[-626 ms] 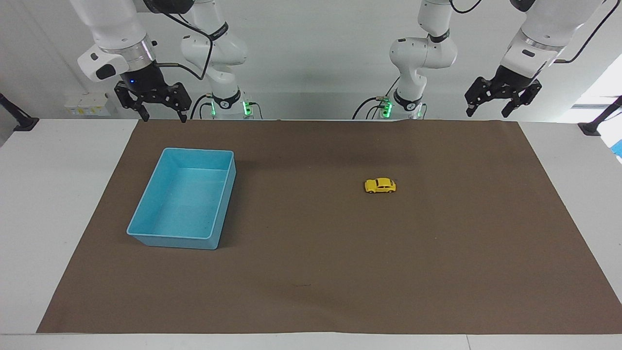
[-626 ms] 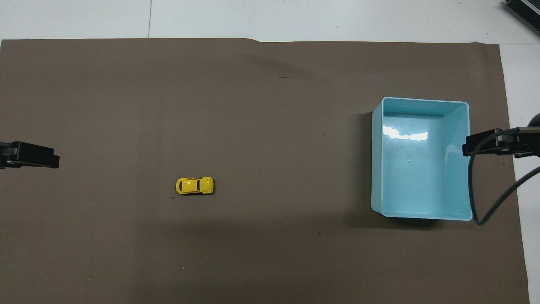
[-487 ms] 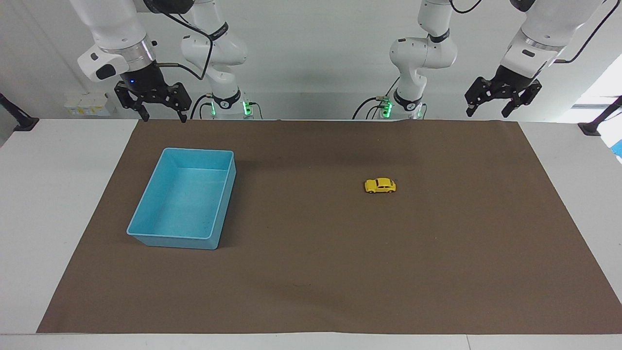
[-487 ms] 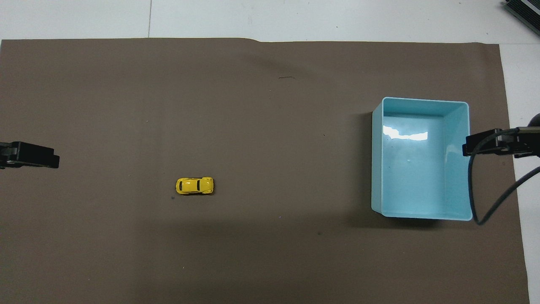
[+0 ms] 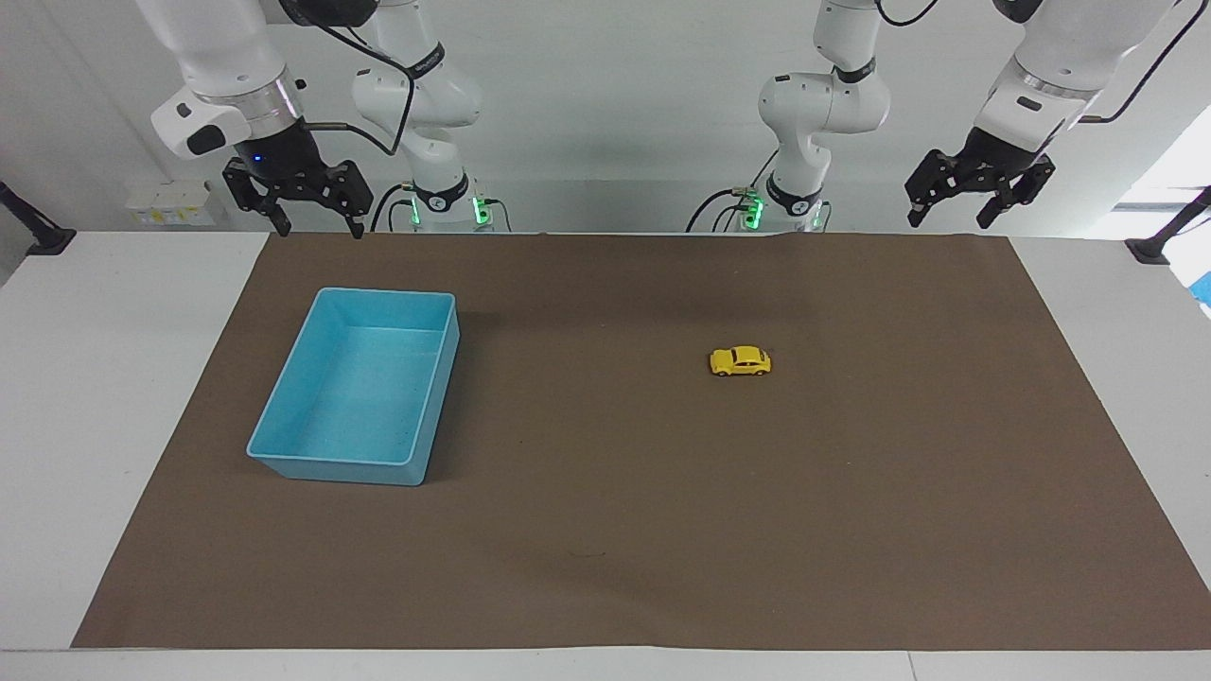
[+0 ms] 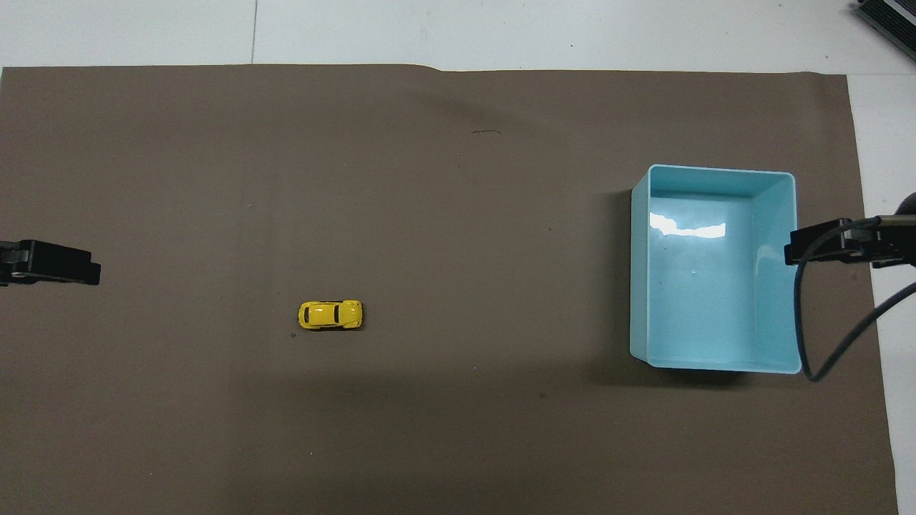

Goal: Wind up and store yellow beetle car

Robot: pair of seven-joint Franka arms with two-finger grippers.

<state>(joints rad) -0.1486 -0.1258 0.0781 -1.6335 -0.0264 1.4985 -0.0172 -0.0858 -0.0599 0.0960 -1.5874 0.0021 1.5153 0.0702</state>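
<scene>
Task progress: nothing of the task looked done at this moment; judging from the scene, the winding up, the pick and the storing were all left to do.
Yellow beetle car: the small bright yellow toy car with a rounded body and dark windows point(image 5: 740, 361) stood on its wheels on the brown paper mat point(image 5: 605, 567), toward the left arm's end of the table, well apart from both grippers and touched by nothing.
Blue bin: the light blue rectangular plastic bin point(image 5: 284, 416) stood on the mat toward the right arm's end of the table, well apart from the car, and it was empty inside.
Left gripper: the black two-finger left gripper point(image 5: 949, 217) hung in the air above the mat, about midway between its front and back edges, at the left arm's end; its fingers were spread wide and held nothing.
Right gripper: the black two-finger right gripper point(image 5: 318, 225) hung high by the bin's outer side, about midway between the mat's front and back edges, not touching the bin; its fingers were spread wide too and held nothing.
Arms: both appeared to wait.
What was left, as a judgement: the left gripper was the closer one to the car, so it would probably make the first reach.
Count: one yellow car, one blue bin, one brown mat, two arms, two grippers.
</scene>
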